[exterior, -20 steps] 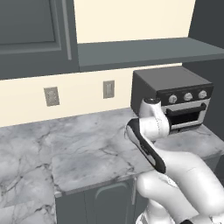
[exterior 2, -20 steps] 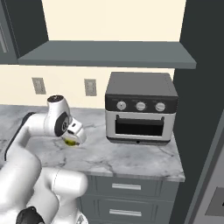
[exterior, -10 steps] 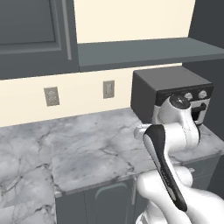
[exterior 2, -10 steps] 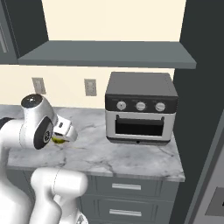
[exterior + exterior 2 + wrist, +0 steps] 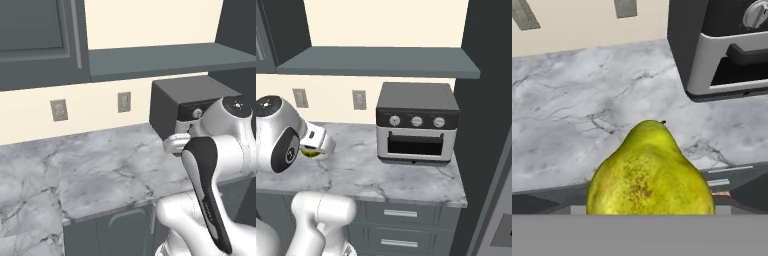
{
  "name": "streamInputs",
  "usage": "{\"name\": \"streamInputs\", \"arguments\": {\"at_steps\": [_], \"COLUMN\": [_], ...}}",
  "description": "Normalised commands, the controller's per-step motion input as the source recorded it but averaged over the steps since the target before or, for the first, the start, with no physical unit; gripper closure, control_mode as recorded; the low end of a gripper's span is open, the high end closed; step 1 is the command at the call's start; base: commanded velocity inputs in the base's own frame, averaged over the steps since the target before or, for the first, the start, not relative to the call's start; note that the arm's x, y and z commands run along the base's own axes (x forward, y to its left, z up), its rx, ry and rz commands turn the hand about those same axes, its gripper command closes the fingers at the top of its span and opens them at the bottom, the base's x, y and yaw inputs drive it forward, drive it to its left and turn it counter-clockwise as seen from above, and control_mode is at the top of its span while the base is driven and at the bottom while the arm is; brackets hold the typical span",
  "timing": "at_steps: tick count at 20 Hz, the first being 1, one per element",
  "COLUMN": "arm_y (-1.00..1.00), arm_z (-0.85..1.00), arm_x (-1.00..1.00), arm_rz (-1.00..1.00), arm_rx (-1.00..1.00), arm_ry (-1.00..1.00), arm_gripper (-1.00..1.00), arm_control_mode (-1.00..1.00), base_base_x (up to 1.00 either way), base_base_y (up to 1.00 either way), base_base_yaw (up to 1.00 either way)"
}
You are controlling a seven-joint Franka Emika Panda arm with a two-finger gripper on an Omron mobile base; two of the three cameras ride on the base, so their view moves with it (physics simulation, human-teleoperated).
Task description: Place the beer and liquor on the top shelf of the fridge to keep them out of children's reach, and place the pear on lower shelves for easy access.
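The gripper (image 5: 312, 148) pinches the pear (image 5: 650, 172) between its fingers, above the counter (image 5: 381, 170).

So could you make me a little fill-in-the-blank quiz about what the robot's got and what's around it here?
1. The fruit held at the robot's hand is a yellow-green ____.
2. The boxy dark toaster oven with a silver front has ____ round knobs.
3. The oven stands on a grey ____ countertop.
4. On the cream wall behind the counter are two grey ____.

Missing words: pear; three; marble; outlets.
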Motion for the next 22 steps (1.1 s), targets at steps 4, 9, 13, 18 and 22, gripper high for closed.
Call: {"name": "streamInputs", "arguments": {"at_steps": [4, 9, 13, 18, 22], "arm_y": [-0.09, -0.02, 0.0, 0.0, 0.0], "arm_z": [0.25, 0.04, 0.0, 0.0, 0.0], "arm_x": [-0.43, -0.12, 0.0, 0.0, 0.0], "arm_rz": [0.05, 0.01, 0.0, 0.0, 0.0], "arm_rx": [0.0, 0.0, 0.0, 0.0, 0.0], "arm_ry": [-0.06, -0.02, 0.0, 0.0, 0.0], "arm_gripper": [1.0, 1.0, 1.0, 1.0, 1.0], "arm_control_mode": [-1.0, 1.0, 1.0, 1.0, 1.0], "base_base_x": [0.0, -0.71, -1.0, -0.73, -0.1], "base_base_y": [0.0, -0.13, -0.19, -0.67, -0.98], "base_base_yaw": [0.0, 0.06, 0.02, -0.08, -0.27]}}
